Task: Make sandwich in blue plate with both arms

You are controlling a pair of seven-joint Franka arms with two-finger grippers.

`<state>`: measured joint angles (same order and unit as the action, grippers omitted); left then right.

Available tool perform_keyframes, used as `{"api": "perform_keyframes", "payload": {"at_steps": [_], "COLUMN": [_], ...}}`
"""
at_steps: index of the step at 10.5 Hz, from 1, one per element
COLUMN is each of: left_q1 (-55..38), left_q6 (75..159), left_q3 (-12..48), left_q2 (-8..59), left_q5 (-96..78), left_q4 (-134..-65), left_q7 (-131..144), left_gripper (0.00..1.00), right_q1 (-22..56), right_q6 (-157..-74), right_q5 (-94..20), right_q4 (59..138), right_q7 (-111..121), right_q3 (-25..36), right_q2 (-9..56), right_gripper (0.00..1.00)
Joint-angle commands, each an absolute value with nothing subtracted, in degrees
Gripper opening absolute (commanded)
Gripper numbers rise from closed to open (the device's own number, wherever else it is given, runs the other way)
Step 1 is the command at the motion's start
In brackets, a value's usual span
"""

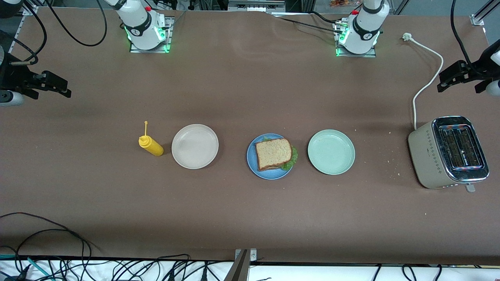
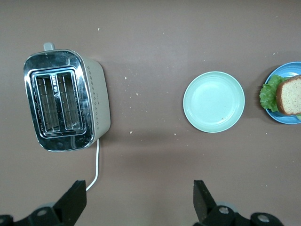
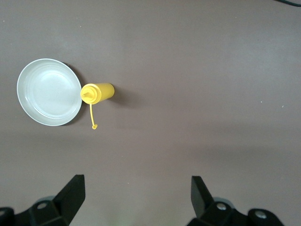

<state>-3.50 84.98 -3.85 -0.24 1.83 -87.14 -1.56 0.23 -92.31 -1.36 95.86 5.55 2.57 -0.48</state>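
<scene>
Sandwich (image 1: 274,153): assembled, lying on the blue plate (image 1: 254,166); top slice over a ruffled lettuce leaf (image 1: 292,158). The lower slice shows only as a dark edge, so its state is hard to judge. By the look of it the task is done or all but done.

Front view. Blue plate is the landmark. Beside it toward the left arm's end of the table: pale green plate (image 1: 331,152), bare; further that way, toaster (image 1: 449,152) with white cord (image 1: 427,82), plug lying loose. Beside the blue plate toward the right arm's end: beige plate (image 1: 195,146), bare, then yellow squeeze bottle (image 1: 150,145), standing upright, cap dangling. Left gripper (image 1: 443,84) hangs high over the table's end above the toaster cord; right gripper (image 1: 64,90) over the matching end. Both are well apart from the blue plate, probably parked to leave the sandwich untouched. Both arms are cut off by the frame edges.

Left wrist view. Left gripper (image 2: 140,200), fingers wide, holding nothing. Toaster slots look dark; contents unclear. Blue plate half cropped.

Right wrist view. Right gripper (image 3: 138,195), fingers wide, holding nothing. Beige plate and bottle visible, just touching or nearly so; sandwich out of frame.
</scene>
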Motion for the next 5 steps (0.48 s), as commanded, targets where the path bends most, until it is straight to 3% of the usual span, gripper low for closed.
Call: {"api": "perform_keyframes", "payload": {"at_steps": [1, 5], "left_q1": [-4.6, -4.0], "left_q6": [83.3, 83.3], "left_q3": [-4.3, -4.5], "left_q2": [0.5, 0.5], "left_q5": [3.6, 3.5], "left_q4": [-85.2, -85.3], "left_q7": [-0.9, -1.0], "left_gripper": [1.00, 1.00], "right_q1": [-0.1, -0.1], "right_q6": [-91.2, -91.3], "right_q5": [-0.6, -0.6], "right_q4": [94.6, 94.5], "right_q7": [5.1, 5.0], "right_q3": [2.3, 2.3], "right_q2": [-0.2, -0.1], "right_gripper": [1.00, 1.00]}}
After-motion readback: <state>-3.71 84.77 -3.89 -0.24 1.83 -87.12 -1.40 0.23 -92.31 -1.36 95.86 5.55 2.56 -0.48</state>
